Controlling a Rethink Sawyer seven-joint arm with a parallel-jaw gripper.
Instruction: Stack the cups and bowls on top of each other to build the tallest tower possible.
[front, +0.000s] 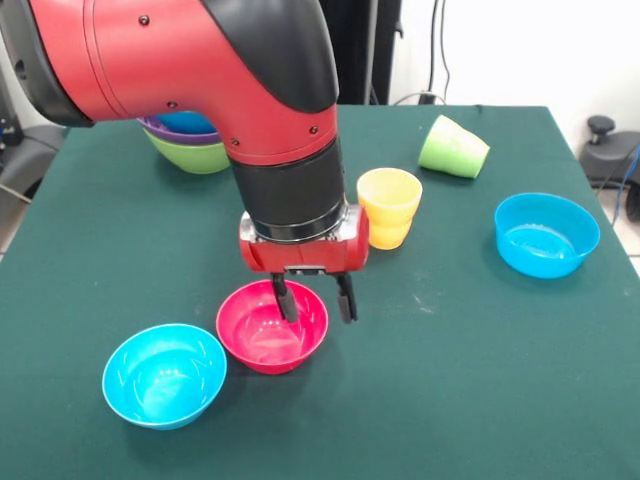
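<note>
Gripper (316, 299) hangs with its fingers apart astride the right rim of the small red bowl (271, 326), lower centre of the frame, holding nothing. I judge this bowl light, stiff and slippery; its thin rim is the best place to pinch.

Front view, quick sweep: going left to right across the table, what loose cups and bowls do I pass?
Cyan bowl → red bowl, with the gripper at its rim → yellow-orange cup → light green cup, lying tipped over → blue bowl.
</note>
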